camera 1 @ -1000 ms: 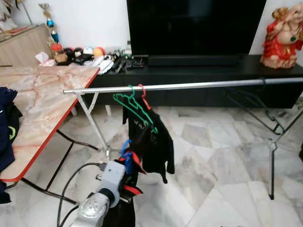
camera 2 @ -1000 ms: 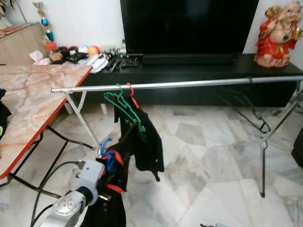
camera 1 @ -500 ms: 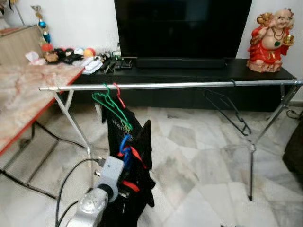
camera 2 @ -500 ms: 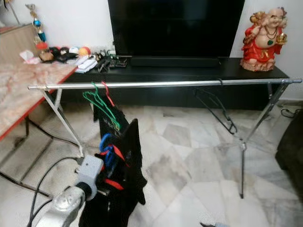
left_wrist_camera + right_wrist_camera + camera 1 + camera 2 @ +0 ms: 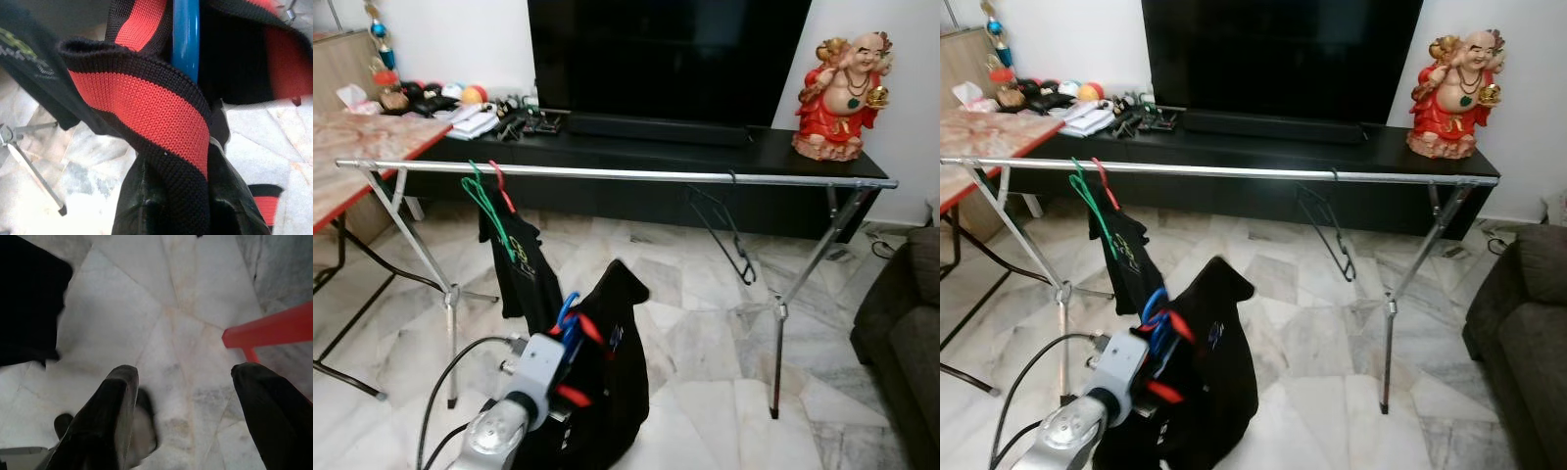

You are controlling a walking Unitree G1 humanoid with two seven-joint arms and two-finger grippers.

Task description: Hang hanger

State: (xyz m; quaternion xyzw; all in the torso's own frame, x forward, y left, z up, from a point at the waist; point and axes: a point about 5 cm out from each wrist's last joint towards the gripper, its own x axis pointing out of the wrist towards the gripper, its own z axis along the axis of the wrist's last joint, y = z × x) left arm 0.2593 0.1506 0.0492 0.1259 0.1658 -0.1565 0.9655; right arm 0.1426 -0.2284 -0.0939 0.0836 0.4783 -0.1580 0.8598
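My left gripper (image 5: 567, 351) is low in front of me, shut on a blue hanger (image 5: 570, 311) that carries a black garment (image 5: 612, 382) with red-striped trim. In the left wrist view the blue hanger (image 5: 186, 34) and the striped collar (image 5: 146, 107) sit between my black fingers (image 5: 139, 205). Beyond it a silver rail (image 5: 626, 174) runs across the room. On the rail hang a green hanger (image 5: 487, 204) and a red hanger (image 5: 501, 186) with a black shirt (image 5: 521, 272), and further right a bare black hanger (image 5: 724, 230). My right gripper (image 5: 183, 377) is open above the marble floor.
A marble-topped table (image 5: 362, 132) with a red edge stands at the left. A black TV console (image 5: 783, 157) with a red statue (image 5: 842, 93) lies behind the rail. A dark sofa (image 5: 906, 323) sits at the right. A cable (image 5: 440, 387) loops over the floor by the rail's leg (image 5: 450, 313).
The camera has swung to the right along the rail, so the table slid leftward and the sofa came into view. My left gripper still holds the blue hanger with the garment.
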